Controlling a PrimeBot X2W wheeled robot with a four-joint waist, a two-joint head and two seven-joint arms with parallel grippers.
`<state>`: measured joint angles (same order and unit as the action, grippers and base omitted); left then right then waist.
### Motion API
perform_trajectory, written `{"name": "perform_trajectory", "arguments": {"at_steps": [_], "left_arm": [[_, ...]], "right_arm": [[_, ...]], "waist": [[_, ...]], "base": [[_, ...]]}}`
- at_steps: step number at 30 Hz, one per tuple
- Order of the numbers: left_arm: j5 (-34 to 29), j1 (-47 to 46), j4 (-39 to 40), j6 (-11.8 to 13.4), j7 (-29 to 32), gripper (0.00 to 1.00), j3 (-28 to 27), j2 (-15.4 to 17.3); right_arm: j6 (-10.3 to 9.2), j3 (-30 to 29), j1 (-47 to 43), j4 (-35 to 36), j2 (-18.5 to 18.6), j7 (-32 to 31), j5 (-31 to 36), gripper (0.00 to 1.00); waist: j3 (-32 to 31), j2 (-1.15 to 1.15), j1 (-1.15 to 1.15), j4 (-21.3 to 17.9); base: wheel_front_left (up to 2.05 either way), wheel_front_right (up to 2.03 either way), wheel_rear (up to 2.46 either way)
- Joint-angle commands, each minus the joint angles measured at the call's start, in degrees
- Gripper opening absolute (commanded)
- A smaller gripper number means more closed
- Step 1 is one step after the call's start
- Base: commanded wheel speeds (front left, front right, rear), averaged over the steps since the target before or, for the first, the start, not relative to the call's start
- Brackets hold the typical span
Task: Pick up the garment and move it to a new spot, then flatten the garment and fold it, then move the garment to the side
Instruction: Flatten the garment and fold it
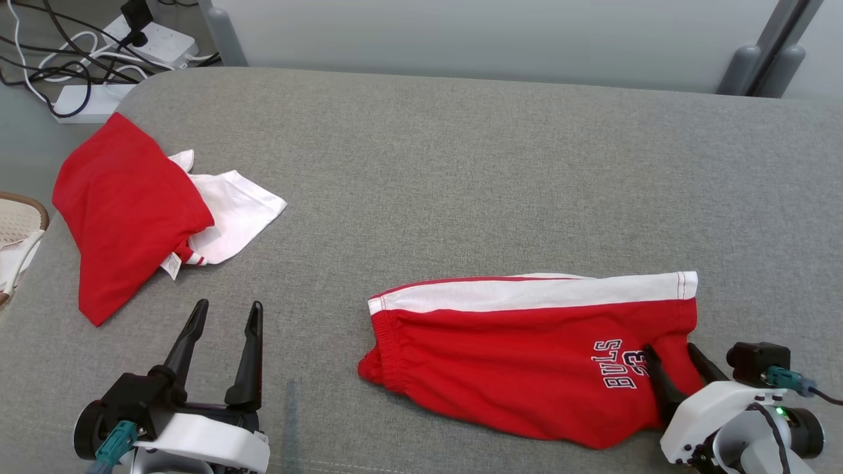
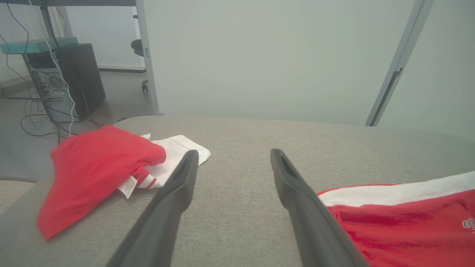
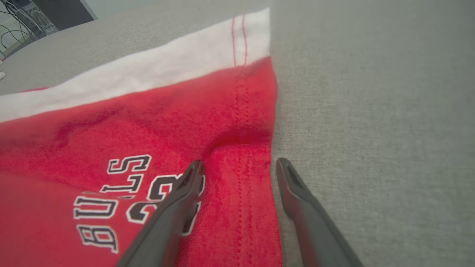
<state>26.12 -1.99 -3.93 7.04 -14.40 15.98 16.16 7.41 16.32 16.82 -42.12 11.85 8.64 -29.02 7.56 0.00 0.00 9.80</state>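
The garment, red shorts (image 1: 527,355) with a white side stripe and a "BULLS 23" print, lies flat on the grey padded table (image 1: 461,164) at the front right. My right gripper (image 1: 673,355) is open at the shorts' right hem. In the right wrist view the shorts (image 3: 148,122) lie beneath that gripper (image 3: 240,165); its left finger rests on the print, its right finger lies just off the cloth edge, and the stitched hem runs between them. My left gripper (image 1: 228,306) stands open over bare table at the front left, holding nothing, with the shorts (image 2: 408,222) to its (image 2: 234,152) right.
A second red garment (image 1: 125,210) lies over a white one (image 1: 234,210) at the table's left edge. Power strips and cables (image 1: 151,39) lie on the floor beyond the far left corner. A woven basket (image 1: 16,224) stands left of the table. Grey frame legs (image 1: 757,66) rise at the back right.
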Motion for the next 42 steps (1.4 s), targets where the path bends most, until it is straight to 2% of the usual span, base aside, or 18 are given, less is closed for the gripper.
{"name": "perform_trajectory", "arguments": {"at_steps": [1,5,7,12,21,25,29,36,39,42], "left_arm": [[-1.21,-3.11,0.93,-0.66,-0.60,1.00,-2.68,0.60],[-2.11,-3.33,0.26,-1.53,-0.60,1.00,-3.68,-0.31],[-2.55,-3.39,0.01,-1.91,-0.60,1.00,-4.17,-0.74],[-3.33,-3.44,-0.38,-2.67,-0.60,1.00,-5.15,-1.56],[-4.99,-3.54,-1.11,-4.47,-0.60,1.00,-7.01,-3.17],[-5.64,-3.59,-1.53,-5.23,-0.60,1.00,-7.67,-3.90],[-6.38,-3.54,-1.87,-5.92,-0.60,1.00,-8.29,-4.30],[-7.40,-3.84,-2.27,-6.79,-0.60,1.00,-9.08,-4.86],[-7.80,-4.18,-2.48,-7.21,-0.60,1.00,-9.12,-5.26],[-8.22,-4.37,-2.85,-7.62,-0.60,1.00,-9.08,-5.70]], "right_arm": [[0.08,2.34,1.13,0.37,0.38,-0.32,-1.36,1.00],[0.08,6.30,1.63,0.38,0.51,-0.94,-4.91,1.00],[0.08,7.56,1.92,0.51,0.82,-1.05,-6.65,0.00],[0.08,8.29,2.61,0.14,2.16,-0.58,-9.52,0.00],[0.08,3.44,3.07,-4.36,6.96,2.85,-13.88,0.00],[0.08,3.01,3.45,-4.06,7.30,3.28,-15.28,0.00],[0.08,6.36,4.08,3.68,5.80,1.83,-16.90,0.00],[0.08,13.16,3.46,23.64,2.45,-3.83,-18.87,0.00],[0.08,15.31,3.19,27.78,-0.07,-6.67,-19.29,0.00],[0.08,17.37,3.82,27.77,-2.60,-8.23,-17.46,0.00]], "waist": [[0.11,0.00,0.00,0.09],[0.31,0.00,0.00,-0.05],[0.41,0.00,0.00,-0.15],[0.68,0.00,0.00,-0.66],[0.69,0.00,0.00,-1.87],[0.57,0.00,0.00,-2.60],[0.41,0.00,0.00,-3.47],[0.61,0.00,0.00,-4.27],[0.76,0.00,0.00,-4.04],[0.82,0.00,0.00,-3.62]], "base": [[0.00,0.00,0.00],[0.00,0.00,0.00],[0.00,0.00,0.00],[0.00,0.00,0.00],[0.00,0.00,0.00],[0.00,0.00,0.00],[0.00,0.00,0.00],[0.00,0.00,0.00],[0.00,0.00,0.00],[0.00,0.00,0.00]]}}
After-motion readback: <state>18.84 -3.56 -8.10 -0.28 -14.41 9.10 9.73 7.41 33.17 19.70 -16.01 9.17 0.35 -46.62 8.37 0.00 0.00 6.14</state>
